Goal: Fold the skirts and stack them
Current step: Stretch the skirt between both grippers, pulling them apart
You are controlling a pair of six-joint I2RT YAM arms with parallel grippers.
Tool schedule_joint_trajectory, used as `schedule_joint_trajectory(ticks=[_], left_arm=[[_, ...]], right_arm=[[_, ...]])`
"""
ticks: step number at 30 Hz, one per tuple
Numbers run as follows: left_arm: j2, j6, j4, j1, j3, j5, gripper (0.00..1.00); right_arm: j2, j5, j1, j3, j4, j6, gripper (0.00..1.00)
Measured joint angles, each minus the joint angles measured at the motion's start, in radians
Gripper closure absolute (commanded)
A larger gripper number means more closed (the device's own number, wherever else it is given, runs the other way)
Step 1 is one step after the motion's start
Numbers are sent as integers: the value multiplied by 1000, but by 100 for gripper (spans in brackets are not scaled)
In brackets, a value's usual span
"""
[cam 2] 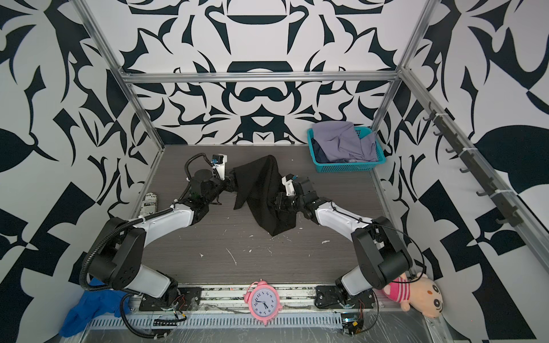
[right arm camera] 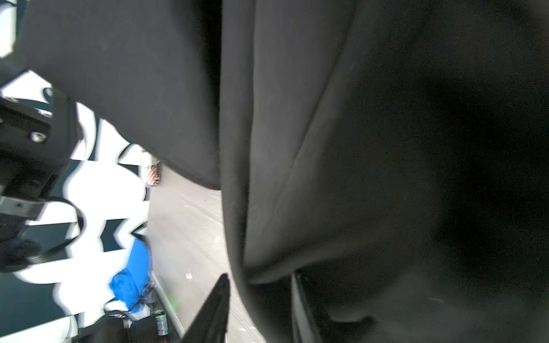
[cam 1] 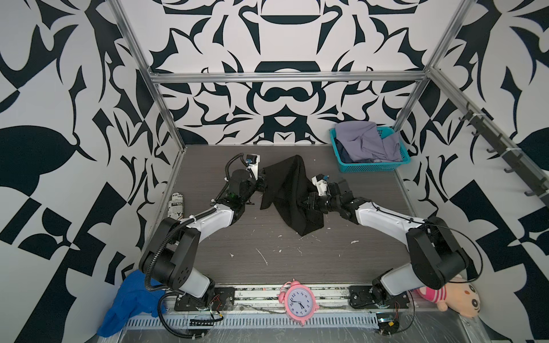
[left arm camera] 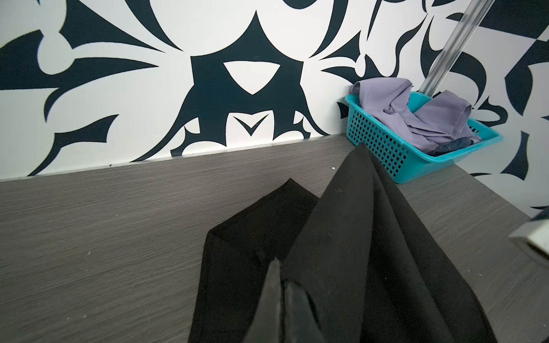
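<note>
Black-and-white patterned walls are set round a grey wood-grain table [cam 1: 297,255], and a teal basket [cam 1: 371,168] is placed in 1 far corner of it. 2 of the 3 skirts are found in that basket: the lavender-grey skirt [cam 1: 367,142] is heaped on top, and a strip of the denim skirt [left arm camera: 451,146] is seen beneath it in the left wrist view. The black skirt [cam 1: 285,190] is held up over the middle of the table, well apart from the basket. It is unfolded and bunched into a ridge, with its lowest corner rested on the table at the end away from the basket.

The left gripper [cam 1: 262,183] is shut on the skirt's edge farthest from the basket; in its wrist view the fingers [left arm camera: 276,285] are seen pressed together against black cloth. The right gripper [cam 1: 302,205] is placed at the basket-side edge. Its jaws are seen narrowly parted in the right wrist view, with a fold of cloth lying between them; whether that fold is pinched cannot be told.

The long axis of the cloth is judged to run from the raised peak down to the resting corner, crosswise to the line between the 2 grippers. The coming move is judged to turn on the right gripper, the nearer to the slack basket-side edge. It would need to be set on a corner opposite the left gripper's hold, so that the cloth can be spread flat before any fold is made.
</note>
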Motion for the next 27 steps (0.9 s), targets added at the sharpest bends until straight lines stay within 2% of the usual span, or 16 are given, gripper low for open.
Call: schedule_joint_trajectory(ticks=[5,6,7,8,10,12,16,22,27], left_arm=[[0,0,0,0,0,-1,100],[-1,0,0,0,-1,-1,100],[-2,0,0,0,-2,-1,100],[-4,0,-1,0,-2,-1,100],[-10,0,-3,0,-3,-2,100],[-21,1,-4,0,-10,-2,100],[-43,4,-4,0,-31,-11,100],[-106,17,-5,0,-69,-56,100],[-204,56,-24,4,-83,-107,100]], right_arm=[[65,3,2,-3,103,68,59],[72,12,2,-3,117,77,67],[77,23,2,-2,126,79,85],[78,31,2,-2,130,90,93],[78,53,2,3,132,101,94],[77,80,2,8,131,108,100],[63,142,2,17,95,110,100],[-24,211,-8,79,-35,49,100],[-131,229,-75,121,-130,-13,100]])
